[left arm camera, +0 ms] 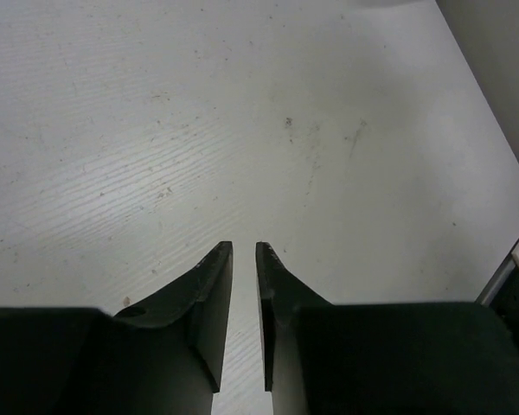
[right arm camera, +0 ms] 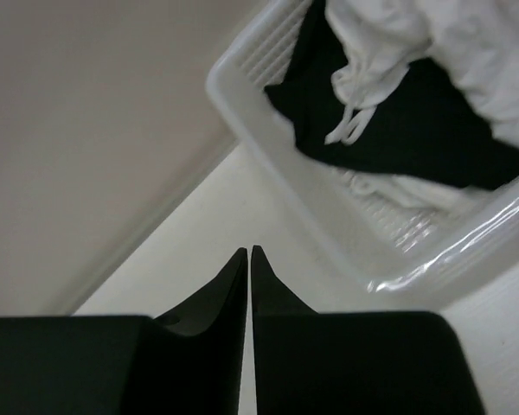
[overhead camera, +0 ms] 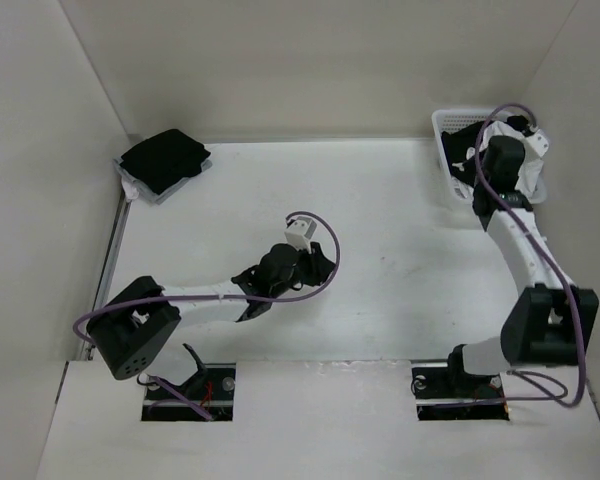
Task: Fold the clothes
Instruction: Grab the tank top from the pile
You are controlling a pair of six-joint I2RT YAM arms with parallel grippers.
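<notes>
Right wrist view: the right gripper (right arm camera: 249, 252), jaws pressed together on nothing, hangs just short of the basket (right arm camera: 268, 147). The white garment (right arm camera: 389, 52) lies bunched inside at one o'clock, on a black garment (right arm camera: 398, 130), with no clear long axis. The left gripper (left arm camera: 244, 249), a slit apart and empty, is well away, so the right arm looks nearer.

Bright, even light falls from overhead in your top view, so the white table (overhead camera: 380, 200) looks flat and shadows stay faint. Your left wrist view is sharp on the scuffed tabletop, while the left gripper (left arm camera: 244, 247) is a dark silhouette without detail. Your right wrist view is soft: the basket (right arm camera: 268, 130) rim glares and blurs, and the white garment (right arm camera: 389, 43) washes out.
</notes>
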